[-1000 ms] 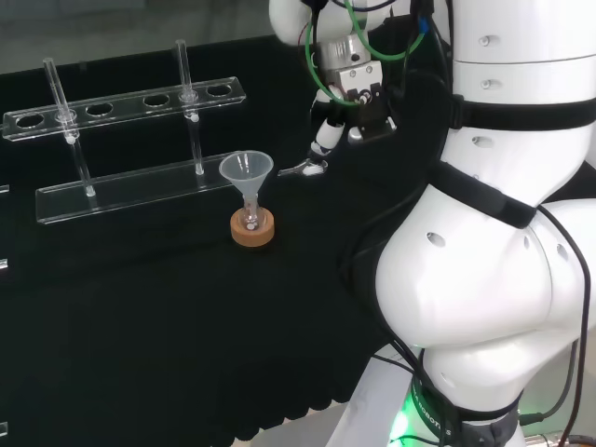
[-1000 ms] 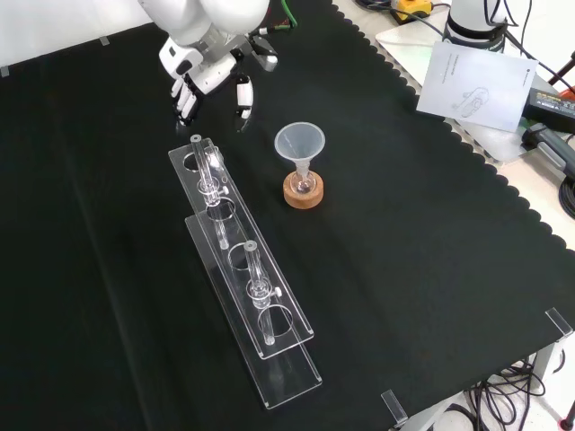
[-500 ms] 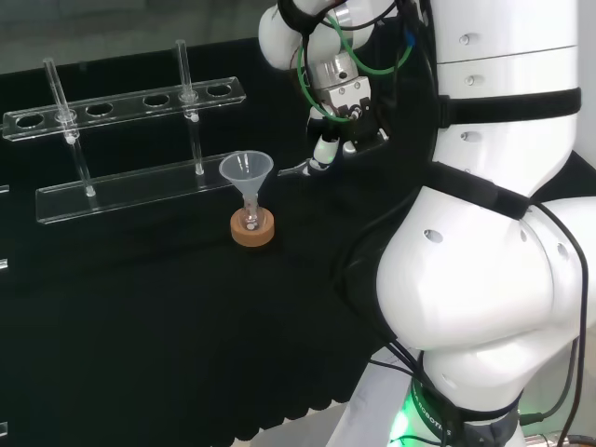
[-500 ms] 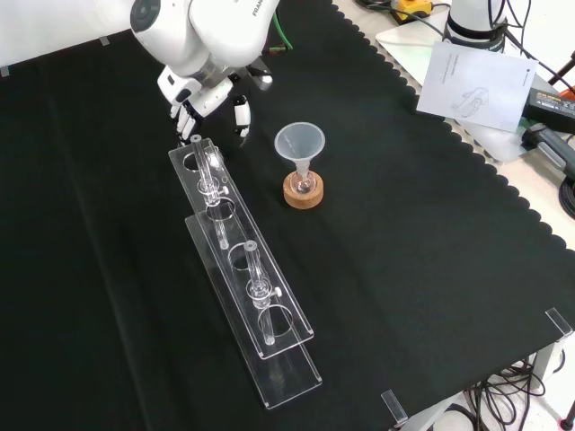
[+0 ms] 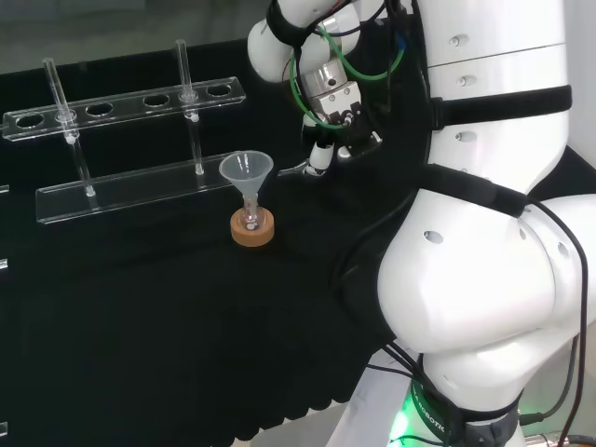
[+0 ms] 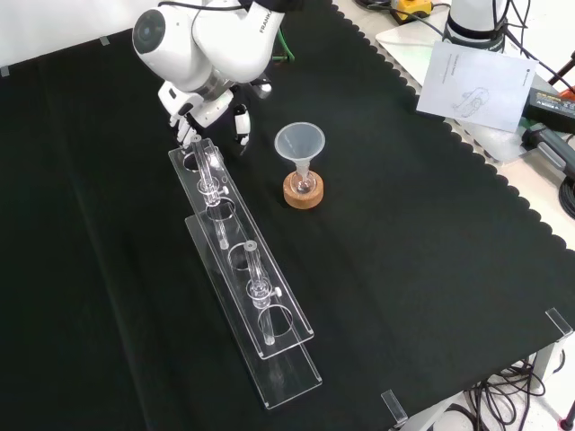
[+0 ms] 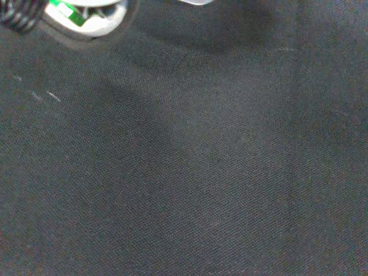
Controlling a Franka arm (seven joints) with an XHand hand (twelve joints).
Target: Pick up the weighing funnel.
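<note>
Weighing funnel (image 5: 296, 170) lies on the black cloth (image 5: 140, 307) in the head view, just behind and to the right of the funnel (image 5: 246, 170) on its cork ring (image 5: 252, 229). The hand (image 5: 323, 149) hangs close above it, fingers straight and apart. Farther back stands a clear rack (image 5: 121, 101).

In the head view the funnel (image 5: 246, 171) stands mouth up, its stem in a small flask (image 5: 250, 220) on a cork ring (image 5: 252, 231). At 2 o'clock from it the hand (image 5: 321, 154) hangs over the black cloth (image 5: 168, 326), a finger pointing down. The weighing funnel (image 5: 296, 169) sits at 3 o'clock from the funnel's mouth, just beside the fingertip; whether they touch cannot be told. At 10 o'clock stands a clear rack (image 5: 130, 191) with 2 upright glass tubes (image 5: 184, 74).
</note>
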